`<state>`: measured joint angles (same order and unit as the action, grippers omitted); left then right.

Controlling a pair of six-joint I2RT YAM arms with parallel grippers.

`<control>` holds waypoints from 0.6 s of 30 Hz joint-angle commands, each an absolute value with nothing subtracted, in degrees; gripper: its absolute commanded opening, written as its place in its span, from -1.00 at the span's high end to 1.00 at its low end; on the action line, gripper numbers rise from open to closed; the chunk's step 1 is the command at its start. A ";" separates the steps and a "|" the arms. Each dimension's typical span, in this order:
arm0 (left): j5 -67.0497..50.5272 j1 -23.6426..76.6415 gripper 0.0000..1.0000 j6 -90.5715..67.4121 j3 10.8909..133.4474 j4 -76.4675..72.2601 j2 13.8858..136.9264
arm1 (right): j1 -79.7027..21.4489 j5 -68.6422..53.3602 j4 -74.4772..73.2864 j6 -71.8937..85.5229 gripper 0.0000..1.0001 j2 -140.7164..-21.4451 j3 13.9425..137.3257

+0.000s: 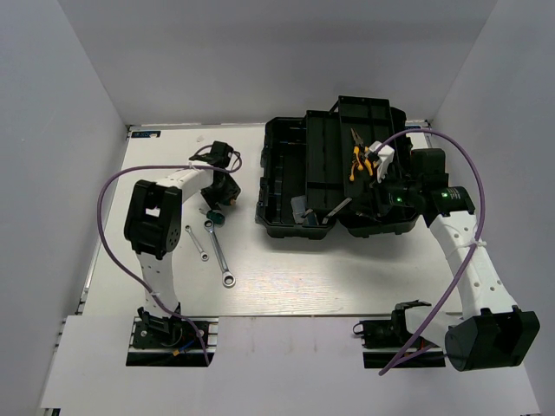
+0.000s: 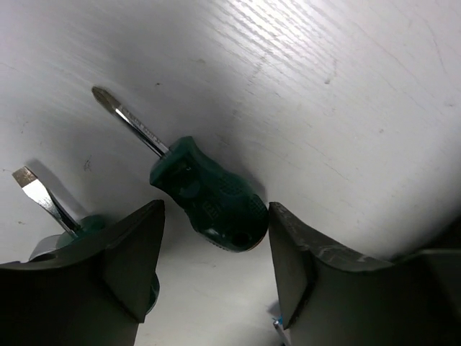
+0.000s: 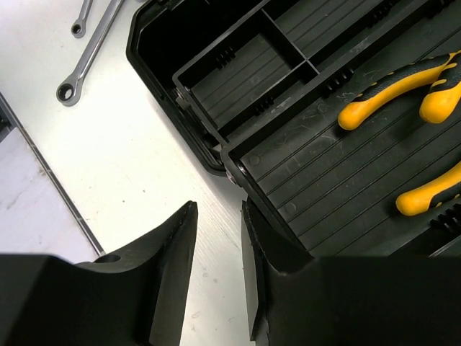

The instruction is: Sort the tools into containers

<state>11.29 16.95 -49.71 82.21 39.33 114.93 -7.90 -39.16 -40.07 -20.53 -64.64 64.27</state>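
Observation:
A stubby green-handled screwdriver (image 2: 209,198) lies on the white table, its butt between the tips of my open left gripper (image 2: 216,216), untouched by the fingers. A second green screwdriver (image 2: 45,200) lies to the left, its handle partly behind the left finger. From above, my left gripper (image 1: 222,192) hangs over a green screwdriver (image 1: 213,218). A short wrench (image 1: 197,243) and a long wrench (image 1: 221,256) lie near it. Yellow-handled pliers (image 1: 360,160) rest in the black toolbox (image 1: 286,186). My right gripper (image 3: 218,209) stands open and empty at the tray's near corner.
The toolbox tray (image 3: 310,173) holds both pliers' yellow handles (image 3: 389,94), with empty compartments (image 3: 238,72) beside it. Both wrenches (image 3: 90,54) show on the table beyond the toolbox. White walls enclose the table on three sides.

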 commanded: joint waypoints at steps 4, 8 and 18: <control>14.15 16.70 -0.24 -50.89 83.76 40.43 114.96 | -8.00 -40.34 -40.25 -20.30 0.23 -63.72 66.44; 14.15 16.70 -0.01 -51.42 83.76 39.90 114.96 | -8.00 -40.95 -41.22 -20.56 0.07 -63.72 67.32; 13.89 18.02 1.00 -40.45 87.18 36.22 105.83 | -8.00 -41.13 -42.71 -20.66 0.12 -63.20 69.78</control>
